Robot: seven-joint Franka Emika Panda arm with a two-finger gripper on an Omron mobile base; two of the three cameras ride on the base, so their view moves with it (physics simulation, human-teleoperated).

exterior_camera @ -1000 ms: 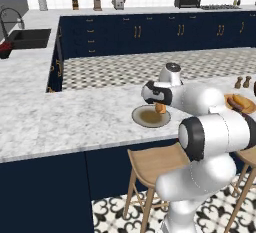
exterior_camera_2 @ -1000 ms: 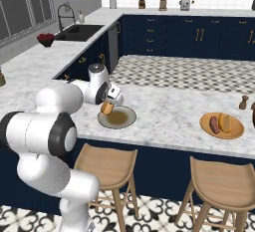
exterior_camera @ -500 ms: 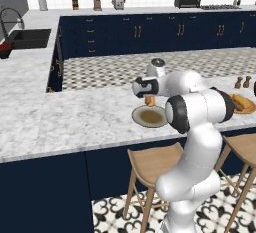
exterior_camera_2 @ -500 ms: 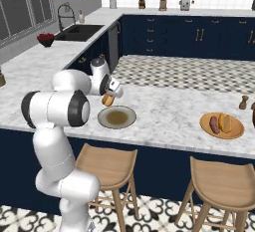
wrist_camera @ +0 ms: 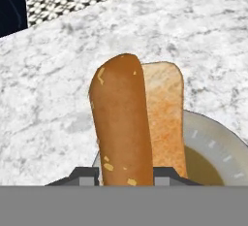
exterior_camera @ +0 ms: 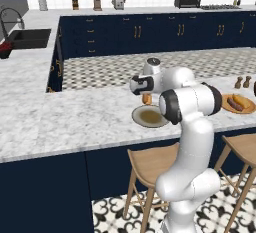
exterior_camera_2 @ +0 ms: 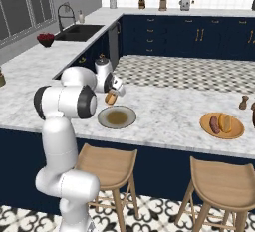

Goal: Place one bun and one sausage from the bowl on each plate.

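The claw (wrist_camera: 125, 174) is shut on a hot dog bun (wrist_camera: 127, 123), clamped near one end so that the rest of it stands out ahead of the fingertips. In the hand view the piece reads as a brown rounded length with a paler toasted slab beside it; whether that is one bun or a bun with a sausage pressed to it cannot be told.

The load is carried just above the far rim of the grey plate (exterior_camera_2: 117, 117), presumably so that it can be set down there. The plate's brownish centre is bare, so this serving is judged not yet begun.

Well off to the claw's side, on the same worktop (exterior_camera_2: 164, 111), the orange plate (exterior_camera_2: 222, 125) carries a sausage (exterior_camera_2: 214, 124) and a bun (exterior_camera_2: 225, 122).

The claw's fingers are cut off by the bottom of the hand view. In the base views the claw is small and partly hidden by the arm. The bowl cannot be made out.
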